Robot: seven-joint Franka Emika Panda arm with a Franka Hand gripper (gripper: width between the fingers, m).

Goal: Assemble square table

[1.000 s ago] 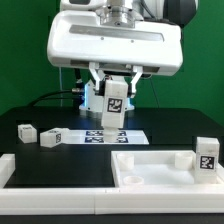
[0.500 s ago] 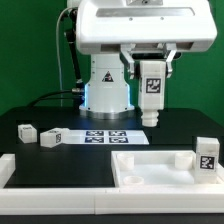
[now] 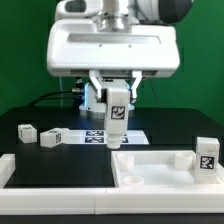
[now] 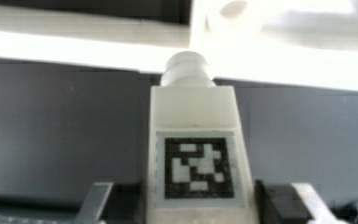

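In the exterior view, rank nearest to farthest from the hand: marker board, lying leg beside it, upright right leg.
1. Flat white marker board, under the hand gripping a white leg.
2. Short white tagged leg lying, exterior view's left.
3. Upright white tagged leg, that view's far right.

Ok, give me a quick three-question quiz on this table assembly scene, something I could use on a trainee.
1. True or false: the pincer is shut on a tagged leg.
2. How many loose legs lie on the black table at the exterior view's left? A one, B two, C four.
3. Fill in: an upright leg stands at the tabletop's ___ end in the exterior view.

Key: 1 true; 2 B; 3 right.
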